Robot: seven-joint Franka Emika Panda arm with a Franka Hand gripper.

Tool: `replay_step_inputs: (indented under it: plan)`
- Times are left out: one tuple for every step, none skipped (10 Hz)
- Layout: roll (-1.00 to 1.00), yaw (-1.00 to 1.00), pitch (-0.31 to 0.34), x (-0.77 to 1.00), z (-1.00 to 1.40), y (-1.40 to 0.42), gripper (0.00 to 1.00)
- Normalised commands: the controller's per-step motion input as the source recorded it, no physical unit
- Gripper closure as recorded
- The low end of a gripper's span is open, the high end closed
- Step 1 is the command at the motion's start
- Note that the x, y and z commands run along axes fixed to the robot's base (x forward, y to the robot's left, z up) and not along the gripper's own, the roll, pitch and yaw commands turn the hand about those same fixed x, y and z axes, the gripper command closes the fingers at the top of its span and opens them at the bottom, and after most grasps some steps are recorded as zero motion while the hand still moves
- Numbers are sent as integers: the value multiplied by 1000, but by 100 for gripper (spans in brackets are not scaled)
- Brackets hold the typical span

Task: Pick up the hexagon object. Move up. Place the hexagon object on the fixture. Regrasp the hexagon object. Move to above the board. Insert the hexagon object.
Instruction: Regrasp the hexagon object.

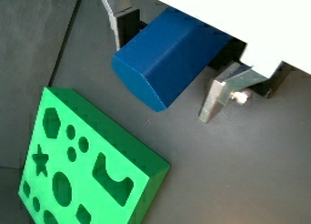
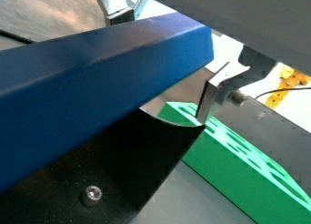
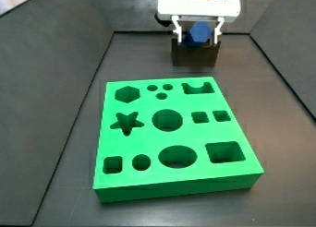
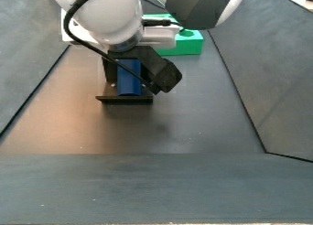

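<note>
Pincer [image 3: 197,32] is at the far end of the worktop [image 3: 74,111], directly over the fixture [image 3: 194,54]. In a side view the blue hexagon object [image 4: 127,74] sits between the silver fingers, right above the fixture's notch. In a wrist view the hexagon object [image 1: 170,56] lies between the finger plates [image 1: 216,96], and the jaws are opening around it. Whether it touches the notch, cannot tell; in a wrist view the prism [image 2: 97,82] sits just above the dark fixture [image 2: 109,173]. The green board [image 3: 173,132] lies mid-worktop, near the fixture but apart, its holes all empty.
</note>
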Motion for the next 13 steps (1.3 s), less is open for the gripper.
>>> replay_step_inputs:
  plan:
    - [-31,-43,-13,0,1000,0,0]
    - [-22,-34,-10,-7,1000,2,0]
    - [-11,-22,-4,-17,1000,6,0]
    - [17,-3,2,-29,1000,5,0]
    - [27,1,8,-34,1000,8,0]
    - [35,6,27,-34,839,10,0]
    - [39,7,38,-31,654,12,0]
    - [39,1,52,-27,467,12,0]
    - [44,-3,63,-25,270,14,0]
    - [1000,36,54,139,958,-699,0]
    - [1000,36,54,139,895,-665,0]
    - [1000,35,49,51,706,-467,0]
    - [1000,34,47,15,575,-331,0]
